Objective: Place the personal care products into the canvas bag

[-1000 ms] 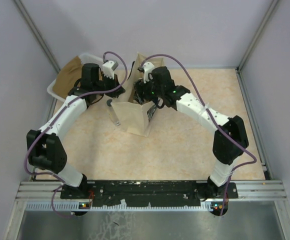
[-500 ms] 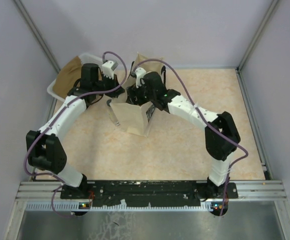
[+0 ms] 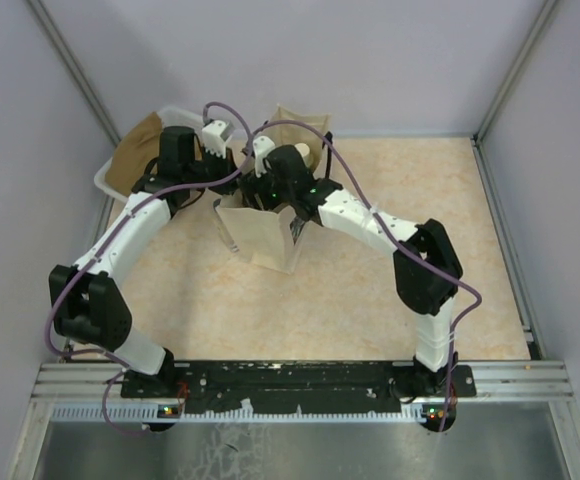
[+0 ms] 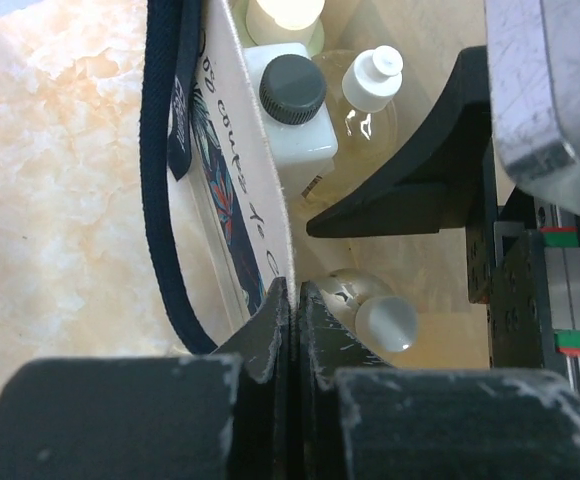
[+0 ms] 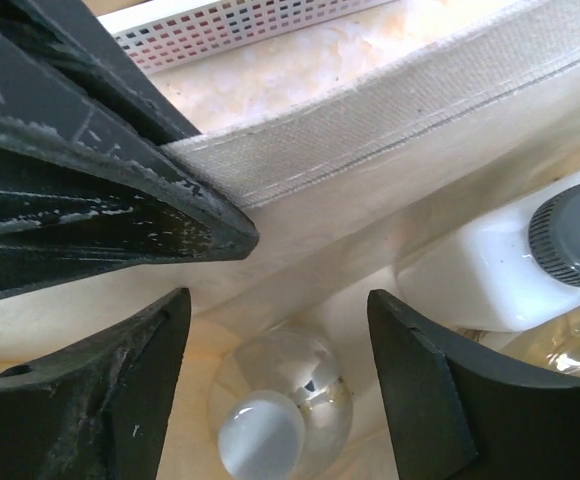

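The canvas bag point(image 3: 263, 238) stands mid-table with its mouth held wide. My left gripper point(image 4: 292, 300) is shut on the bag's rim point(image 5: 370, 125), beside the black handle point(image 4: 162, 200). My right gripper point(image 5: 280, 370) hangs open inside the mouth, its fingers point(image 5: 425, 395) on either side of a silvery round bottle point(image 5: 282, 410) lying below them, not touching it. A square whitish bottle with a black cap point(image 4: 292, 95), an amber bottle with a white cap point(image 4: 372, 85) and a cream-capped bottle point(image 4: 285, 15) also sit in the bag. A slim clear bottle point(image 3: 227, 227) stands outside, against its left side.
A white plastic tub point(image 3: 120, 165) with brown cloth sits at the back left, close behind my left arm. Grey walls and metal posts enclose the table on three sides. The right arm's cable point(image 3: 370, 150) loops over the bag.
The right arm has swung left and reached into the bag's mouth, and its jaws have stayed open. The left gripper has held the rim without moving.
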Robot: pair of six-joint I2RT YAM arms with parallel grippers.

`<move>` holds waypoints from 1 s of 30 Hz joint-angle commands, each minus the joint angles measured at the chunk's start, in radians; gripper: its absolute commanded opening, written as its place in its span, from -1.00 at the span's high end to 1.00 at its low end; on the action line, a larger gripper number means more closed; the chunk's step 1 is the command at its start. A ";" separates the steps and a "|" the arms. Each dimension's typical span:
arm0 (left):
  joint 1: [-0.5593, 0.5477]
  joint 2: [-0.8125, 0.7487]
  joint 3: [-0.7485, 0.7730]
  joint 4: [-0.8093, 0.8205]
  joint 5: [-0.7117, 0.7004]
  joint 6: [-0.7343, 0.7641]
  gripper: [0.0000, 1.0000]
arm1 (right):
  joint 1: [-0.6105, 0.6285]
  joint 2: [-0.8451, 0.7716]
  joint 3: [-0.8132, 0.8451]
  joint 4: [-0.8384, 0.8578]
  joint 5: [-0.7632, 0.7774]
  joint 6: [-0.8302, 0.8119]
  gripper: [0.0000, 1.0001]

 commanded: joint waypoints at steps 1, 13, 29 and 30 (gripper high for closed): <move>0.008 -0.030 -0.001 0.002 0.015 -0.005 1.00 | 0.002 -0.077 0.027 0.044 0.000 -0.010 -0.50; 0.008 0.014 0.031 0.015 0.041 -0.003 1.00 | 0.064 -0.544 -0.274 0.019 0.300 -0.070 -0.79; 0.010 0.196 0.275 0.003 0.070 0.010 1.00 | 0.332 -0.676 -0.469 -0.046 0.365 -0.073 -0.82; 0.010 0.217 0.301 -0.006 0.069 0.012 1.00 | 0.348 -0.665 -0.475 -0.038 0.363 -0.075 -0.82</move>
